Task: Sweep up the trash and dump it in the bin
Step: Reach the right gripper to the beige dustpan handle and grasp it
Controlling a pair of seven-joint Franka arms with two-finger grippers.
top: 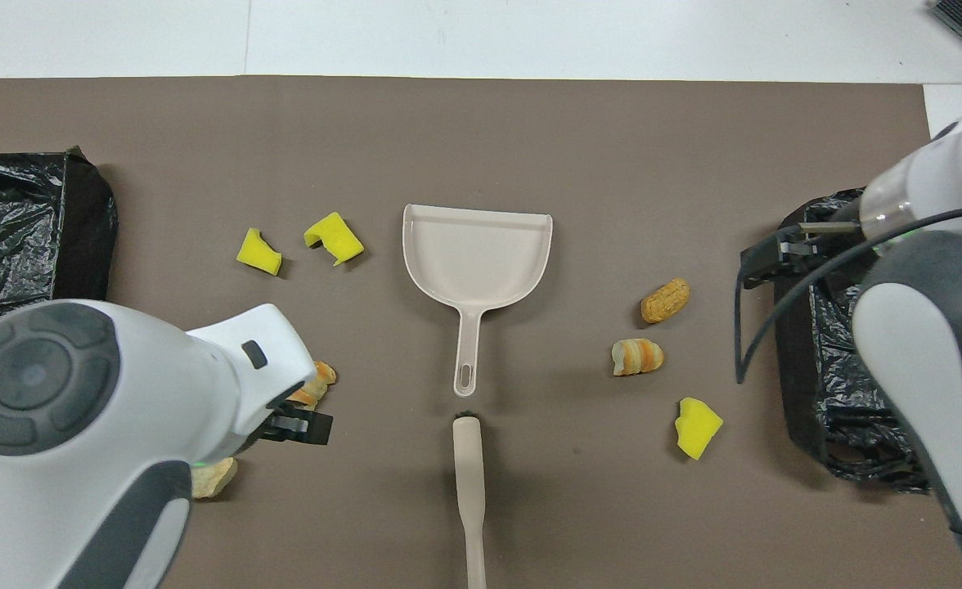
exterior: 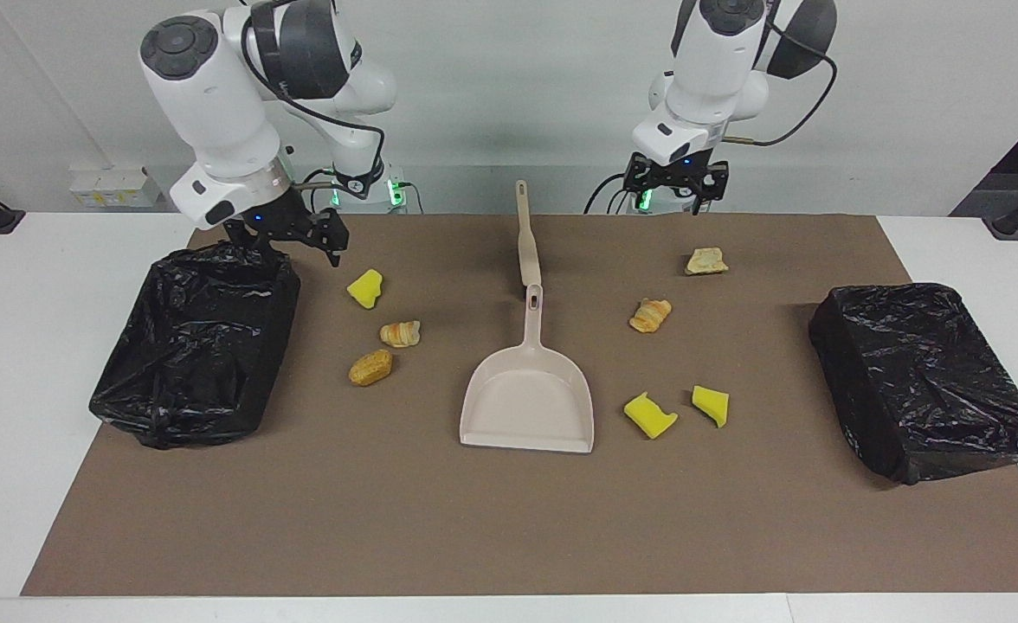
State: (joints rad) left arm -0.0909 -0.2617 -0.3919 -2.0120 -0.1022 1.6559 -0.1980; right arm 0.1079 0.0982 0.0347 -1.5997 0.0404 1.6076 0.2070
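In the facing view I am holding the right gripper [exterior: 288, 238], jaws released and empty, over the bin's [exterior: 193, 346] robot-side rim. The brush [exterior: 524, 234] and dustpan [exterior: 528, 381] are lying end to end mid-table, long axes running away from the robots, trash [exterior: 386, 329] scattered on both sides. I am hovering the left gripper [exterior: 678, 183], also released, near the robots, and I judge it nearer the brush.

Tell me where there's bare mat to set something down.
The widest bare stretch is the mat farther from the robots than the dustpan, running between the two black bins. It is crowded beside the dustpan, where trash pieces lie on both sides.
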